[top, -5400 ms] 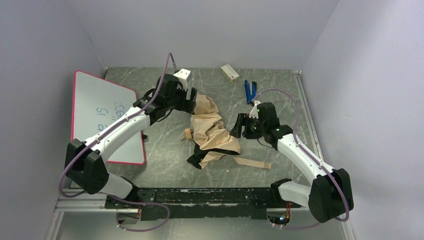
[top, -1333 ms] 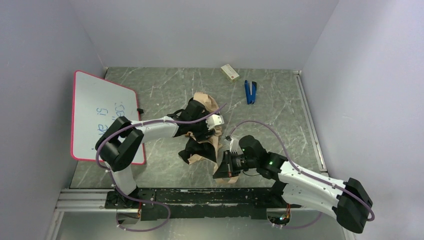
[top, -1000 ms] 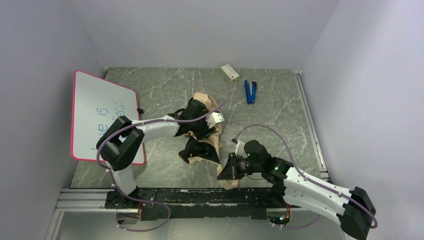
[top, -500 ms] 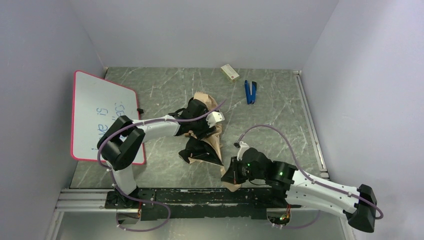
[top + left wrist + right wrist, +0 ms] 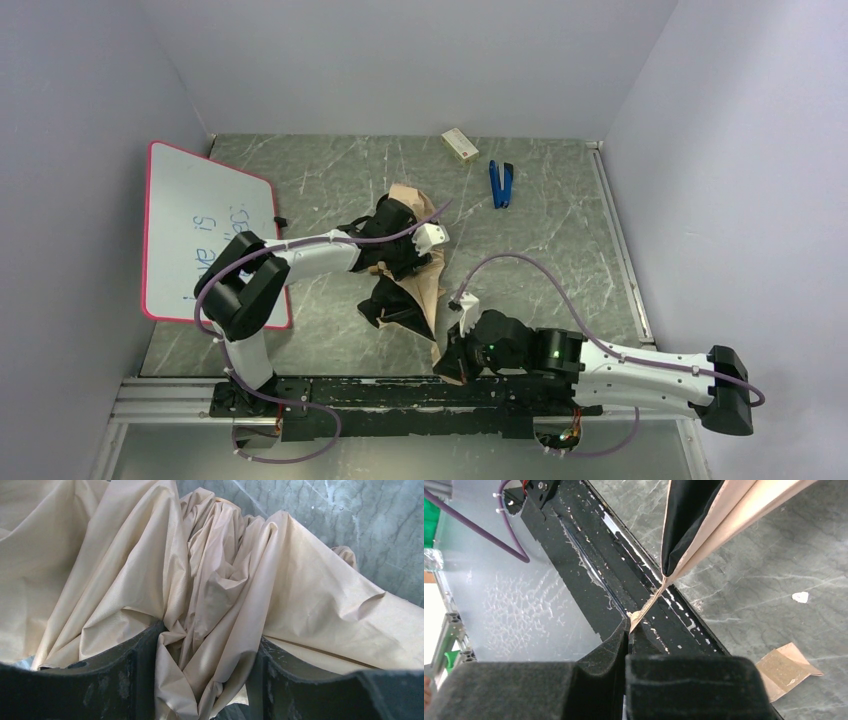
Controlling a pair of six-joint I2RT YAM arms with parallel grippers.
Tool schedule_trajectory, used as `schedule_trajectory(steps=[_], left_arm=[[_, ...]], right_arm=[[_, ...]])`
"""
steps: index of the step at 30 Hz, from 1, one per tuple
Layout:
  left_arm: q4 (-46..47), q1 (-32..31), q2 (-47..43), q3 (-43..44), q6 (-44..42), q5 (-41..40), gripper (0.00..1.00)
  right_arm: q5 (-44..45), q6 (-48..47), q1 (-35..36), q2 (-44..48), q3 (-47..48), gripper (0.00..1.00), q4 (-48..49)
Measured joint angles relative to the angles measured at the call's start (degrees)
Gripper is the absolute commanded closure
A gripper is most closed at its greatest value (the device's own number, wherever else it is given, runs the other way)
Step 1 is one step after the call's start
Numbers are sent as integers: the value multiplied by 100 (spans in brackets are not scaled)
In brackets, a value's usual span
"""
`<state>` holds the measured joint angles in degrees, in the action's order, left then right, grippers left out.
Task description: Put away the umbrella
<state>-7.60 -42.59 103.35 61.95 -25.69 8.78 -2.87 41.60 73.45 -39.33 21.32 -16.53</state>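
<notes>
The umbrella [image 5: 425,287] lies mid-table as a crumpled beige heap with black parts showing at its left. My left gripper [image 5: 400,264] sits on top of it. In the left wrist view a thick bunch of beige fabric [image 5: 125,555] fills the gap between the fingers of that gripper [image 5: 207,641], which is shut on it. My right gripper [image 5: 447,362] is down at the near edge. It [image 5: 628,630] is shut on the end of the tan strap [image 5: 646,607], which runs taut up to a canopy corner [image 5: 704,515] with a black underside.
A red-framed whiteboard [image 5: 205,225] leans at the left. A blue tool [image 5: 500,183] and a small white box [image 5: 460,144] lie at the back. The black base rail [image 5: 380,392] runs along the near edge. A flat tan piece [image 5: 786,667] lies on the marbled table by the right gripper.
The right arm has swung down and toward the near edge with the strap in its jaws, drawing the canopy corner out after it. The left arm has come down and closed on the fabric.
</notes>
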Motion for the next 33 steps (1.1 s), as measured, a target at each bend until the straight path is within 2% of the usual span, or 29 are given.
schedule_trajectory(steps=[11, 33], left_arm=[[-39, 0, 0, 4, -4, 2, 41], [-319, 0, 0, 125, -4, 111, 41]], right_arm=[[-153, -590, 13, 17, 79, 100, 37], [-424, -249, 13, -13, 358, 100, -494]])
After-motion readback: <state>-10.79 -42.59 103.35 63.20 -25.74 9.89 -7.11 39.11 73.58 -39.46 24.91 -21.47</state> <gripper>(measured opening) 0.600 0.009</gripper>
